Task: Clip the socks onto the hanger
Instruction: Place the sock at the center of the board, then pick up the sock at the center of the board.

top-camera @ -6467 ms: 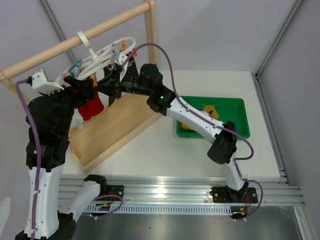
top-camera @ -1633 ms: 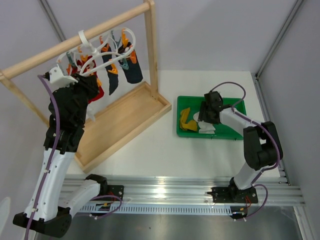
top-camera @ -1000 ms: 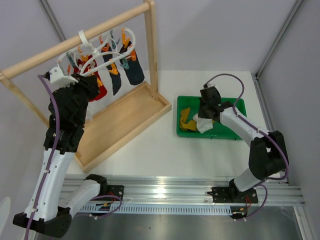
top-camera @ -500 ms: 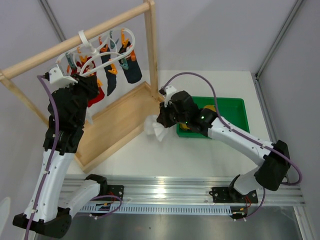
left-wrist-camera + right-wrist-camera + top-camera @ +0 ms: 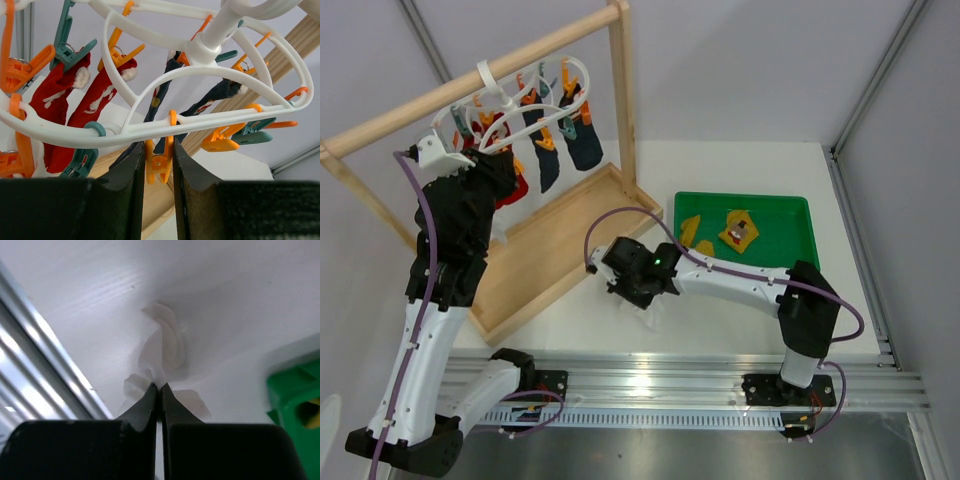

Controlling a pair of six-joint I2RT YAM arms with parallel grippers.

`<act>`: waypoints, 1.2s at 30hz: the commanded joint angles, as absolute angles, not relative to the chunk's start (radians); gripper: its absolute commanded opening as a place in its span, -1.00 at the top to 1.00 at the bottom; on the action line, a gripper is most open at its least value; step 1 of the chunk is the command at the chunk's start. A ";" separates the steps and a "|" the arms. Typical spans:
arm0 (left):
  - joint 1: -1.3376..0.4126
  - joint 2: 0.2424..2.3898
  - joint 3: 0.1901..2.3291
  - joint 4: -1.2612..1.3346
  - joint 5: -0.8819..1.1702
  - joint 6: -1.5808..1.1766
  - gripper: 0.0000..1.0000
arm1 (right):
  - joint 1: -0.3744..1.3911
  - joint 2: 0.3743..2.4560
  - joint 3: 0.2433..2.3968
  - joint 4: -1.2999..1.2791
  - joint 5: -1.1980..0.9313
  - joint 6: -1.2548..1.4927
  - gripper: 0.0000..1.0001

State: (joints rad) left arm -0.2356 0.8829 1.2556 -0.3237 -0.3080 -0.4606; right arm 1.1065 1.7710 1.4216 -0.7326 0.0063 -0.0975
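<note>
**A:** Where is your right gripper (image 5: 632,288) working?

**B:** It's sitting low on the table (image 5: 720,310), between the wooden rack's tray base (image 5: 560,255) and the green bin (image 5: 744,200). Its fingers are pinching tight on a white sock (image 5: 167,347) crumpled against the tabletop. The aluminium rail (image 5: 720,378) is running near it along the table's near edge, and open table is lying toward the bin.

**A:** And your left gripper (image 5: 159,150)?

**B:** It's squeezing an orange peg (image 5: 159,164) on the hanger (image 5: 200,75), with narrow fingers on either side. Red socks (image 5: 60,105) and navy socks (image 5: 160,95) are hanging close around it. The rack's post (image 5: 623,110) is standing just right of the hanger. Two yellow socks (image 5: 738,228) are lying in the bin.
</note>
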 commanded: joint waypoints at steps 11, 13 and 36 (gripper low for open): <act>-0.244 0.877 1.256 -0.373 -0.308 -0.433 0.99 | 1.360 1.830 1.436 -0.652 0.370 -0.564 -0.13; -0.244 0.876 1.249 -0.373 -0.308 -0.433 0.99 | 1.390 1.850 1.419 -0.644 0.353 -0.561 -0.99; -0.244 0.877 1.250 -0.374 -0.295 -0.439 0.99 | 0.917 1.400 0.850 -0.350 0.074 0.705 -0.48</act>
State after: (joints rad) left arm -0.2356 0.8825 1.2556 -0.3237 -0.3065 -0.4606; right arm 0.9455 1.3891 0.8856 -0.4534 0.1783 0.5167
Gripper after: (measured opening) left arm 0.263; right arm 0.746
